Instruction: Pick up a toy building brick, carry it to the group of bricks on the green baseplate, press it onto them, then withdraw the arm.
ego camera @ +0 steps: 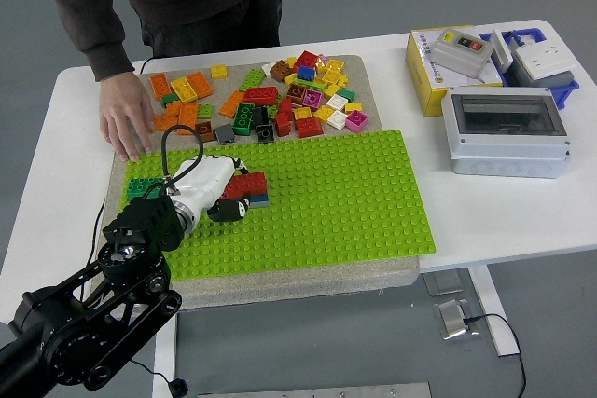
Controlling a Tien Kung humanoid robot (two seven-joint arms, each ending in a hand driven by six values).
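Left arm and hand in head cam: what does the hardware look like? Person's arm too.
The left arm is black, built of open-frame links with round joint housings. The left hand has a white shell with dark fingers, and a black cable loops above its wrist. The person's arm wears a dark long sleeve.

The green baseplate (pixel 326 202) is studded plastic with a slight sheen, lying on a rough, grainy beige mat (pixel 364 72). Loose bricks (pixel 280 100) at upper centre look glossy plastic. The desk (pixel 522 212) is smooth matt white.
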